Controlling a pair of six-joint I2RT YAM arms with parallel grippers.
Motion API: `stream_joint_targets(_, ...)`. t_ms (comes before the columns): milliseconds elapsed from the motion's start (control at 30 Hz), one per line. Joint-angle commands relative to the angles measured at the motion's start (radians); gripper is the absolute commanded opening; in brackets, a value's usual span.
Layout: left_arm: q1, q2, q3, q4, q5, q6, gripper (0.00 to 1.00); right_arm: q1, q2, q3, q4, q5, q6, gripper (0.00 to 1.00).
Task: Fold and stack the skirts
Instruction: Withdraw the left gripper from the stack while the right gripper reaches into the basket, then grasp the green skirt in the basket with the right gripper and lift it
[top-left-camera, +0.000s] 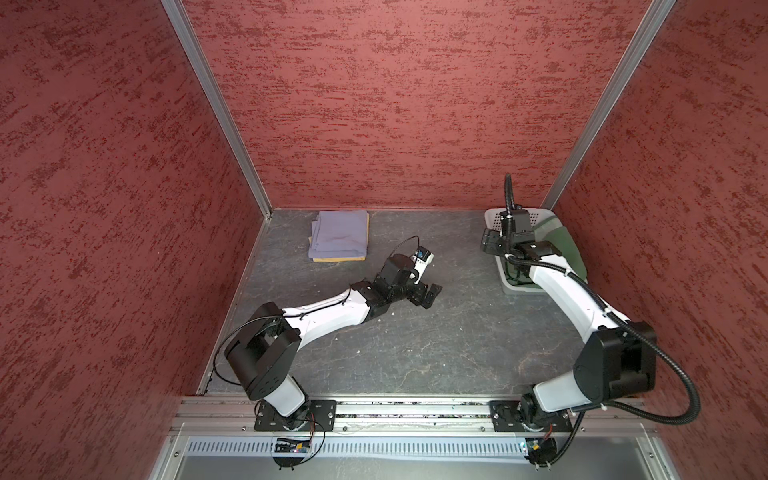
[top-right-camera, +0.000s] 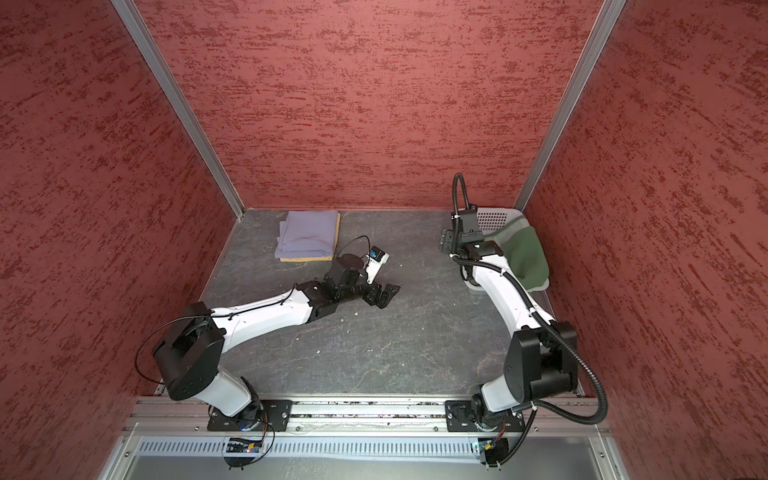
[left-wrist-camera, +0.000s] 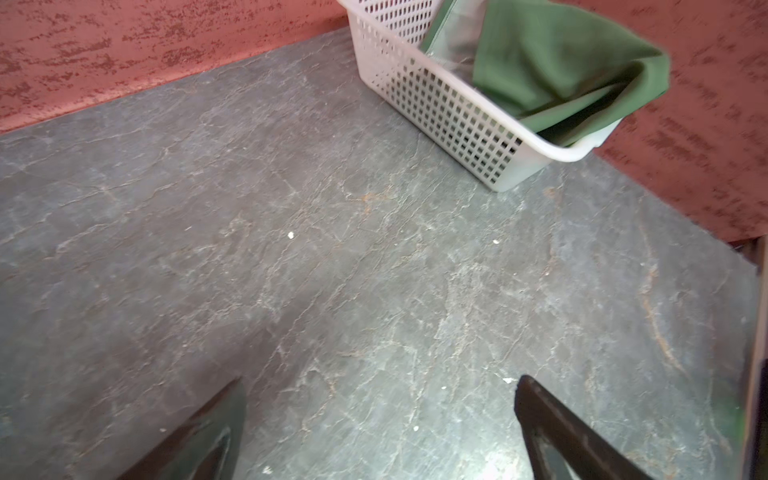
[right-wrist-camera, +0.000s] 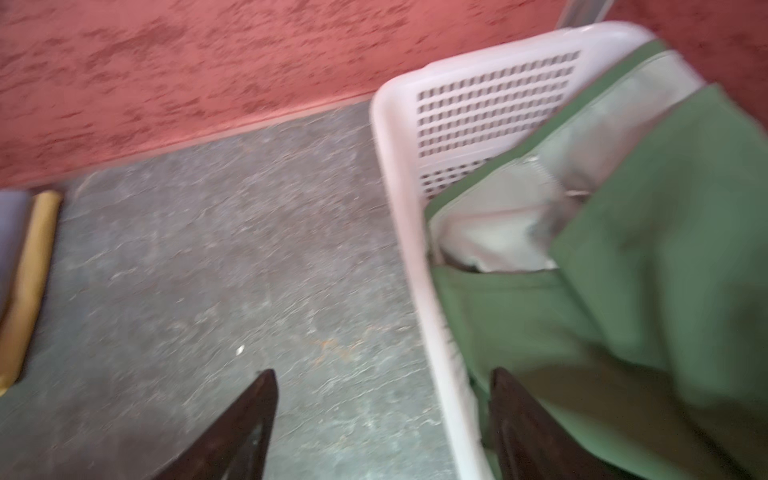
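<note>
A folded lavender-grey skirt (top-left-camera: 338, 235) (top-right-camera: 309, 237) lies on a folded mustard yellow skirt (top-left-camera: 338, 259) (top-right-camera: 307, 259) at the back left of the table. The dark green skirt (top-left-camera: 571, 245) (top-right-camera: 525, 257) (left-wrist-camera: 561, 62) (right-wrist-camera: 665, 249) sits crumpled in the white basket (top-left-camera: 492, 214) (top-right-camera: 494, 216) (left-wrist-camera: 436, 104) (right-wrist-camera: 399, 166), spilling over its far side. My left gripper (top-left-camera: 432, 293) (top-right-camera: 388, 293) (left-wrist-camera: 382, 382) hovers open and empty over mid table. My right gripper (top-left-camera: 488, 243) (top-right-camera: 446, 241) (right-wrist-camera: 383, 372) is open, straddling the basket's rim, one finger over the green cloth.
The basket stands in the back right corner against the red walls. Red textured walls close in the table on three sides. An aluminium rail with both arm bases runs along the front edge. Small white specks dot the dark slate tabletop (left-wrist-camera: 291, 270).
</note>
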Motion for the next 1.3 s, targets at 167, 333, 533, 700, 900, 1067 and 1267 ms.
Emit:
stream_joint_targets(167,-0.007,-0.082,-0.106,0.138,-0.021,-0.100,0.99,-0.149,0.055,0.034,-0.065,0.012,-0.006,0.90)
stream_joint_targets(333,-0.004,-0.127,-0.126,0.130,-0.076,-0.109,0.99,-0.210,0.096,0.031,-0.061,-0.008,-0.009,0.91)
stream_joint_targets(533,0.007,-0.164,-0.143,0.111,-0.124,-0.123,0.99,-0.255,0.097,0.020,-0.058,0.043,-0.015,0.92)
stream_joint_targets(700,0.022,-0.177,-0.153,0.102,-0.138,-0.134,0.99,-0.273,0.064,0.020,-0.115,0.103,-0.011,0.92)
stream_joint_targets(900,0.041,-0.183,-0.163,0.102,-0.133,-0.139,0.99,-0.283,0.031,-0.020,-0.179,0.197,-0.004,0.92)
stream_joint_targets(1067,0.060,-0.194,-0.178,0.111,-0.119,-0.142,0.99,-0.303,0.030,-0.053,-0.211,0.264,-0.001,0.93)
stream_joint_targets(1267,0.090,-0.198,-0.195,0.123,-0.090,-0.153,0.99,-0.330,0.067,-0.087,-0.193,0.226,0.012,0.92)
